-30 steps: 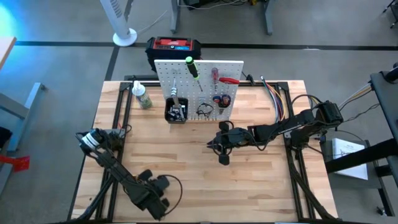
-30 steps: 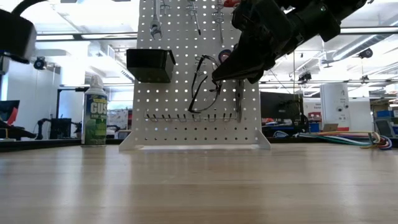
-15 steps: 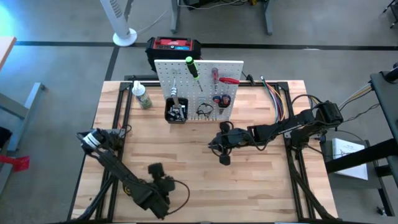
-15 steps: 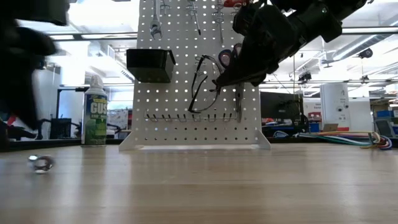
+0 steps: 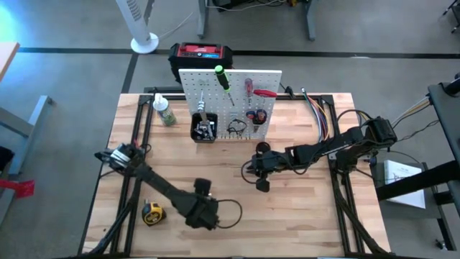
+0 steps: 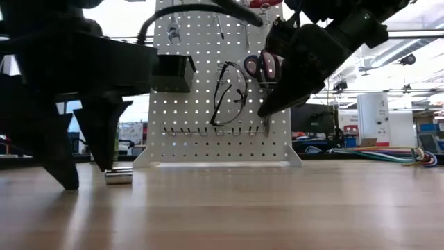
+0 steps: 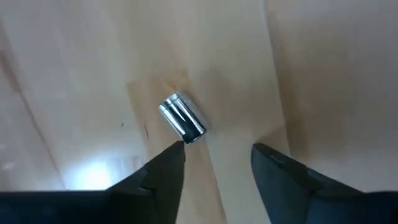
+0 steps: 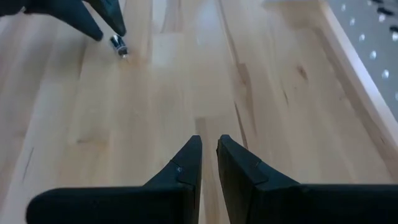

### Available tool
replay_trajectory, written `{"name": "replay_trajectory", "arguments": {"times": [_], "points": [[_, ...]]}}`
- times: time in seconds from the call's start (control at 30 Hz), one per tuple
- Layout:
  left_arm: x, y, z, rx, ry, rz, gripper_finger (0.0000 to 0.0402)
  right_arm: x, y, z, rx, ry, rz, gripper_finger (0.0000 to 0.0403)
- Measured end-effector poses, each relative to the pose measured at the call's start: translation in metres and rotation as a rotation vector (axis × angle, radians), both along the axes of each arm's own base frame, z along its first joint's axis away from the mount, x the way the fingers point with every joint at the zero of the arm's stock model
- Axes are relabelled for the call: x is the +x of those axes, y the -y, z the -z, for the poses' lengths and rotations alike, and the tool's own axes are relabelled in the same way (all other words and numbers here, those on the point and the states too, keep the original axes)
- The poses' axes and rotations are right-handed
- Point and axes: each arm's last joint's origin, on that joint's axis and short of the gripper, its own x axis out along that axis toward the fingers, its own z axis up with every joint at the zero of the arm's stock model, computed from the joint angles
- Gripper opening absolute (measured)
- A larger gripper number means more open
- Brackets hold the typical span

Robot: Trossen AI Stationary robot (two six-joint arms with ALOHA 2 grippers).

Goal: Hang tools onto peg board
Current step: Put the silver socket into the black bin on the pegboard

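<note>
While left end effector (image 7: 214,155) hovers fingers apart over silver socket (image 7: 182,117), right end effector (image 8: 208,155) nearly closed, empty.

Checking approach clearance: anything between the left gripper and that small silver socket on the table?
Nothing visible. The left gripper hovers open right over the silver socket, which lies alone on bare table. The right gripper waits nearer the peg board.
</note>
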Motion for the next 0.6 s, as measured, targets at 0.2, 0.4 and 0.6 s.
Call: {"name": "replay_trajectory", "arguments": {"times": [0.2, 0.4, 0.6], "points": [[0.008, -0.006, -0.009, -0.036, 0.061, -0.029, 0.0127, -0.001, 0.000, 0.001, 0.001, -0.008, 0.002, 0.0037], [0.019, -0.002, -0.021, -0.070, 0.173, -0.179, 0.0124, -0.001, 0.000, 0.001, 0.001, -0.006, 0.001, 0.0037], [0.026, 0.001, -0.023, -0.120, 0.234, -0.204, 0.0154, 0.000, 0.000, 0.000, 0.001, -0.002, 0.001, 0.0037]]}}
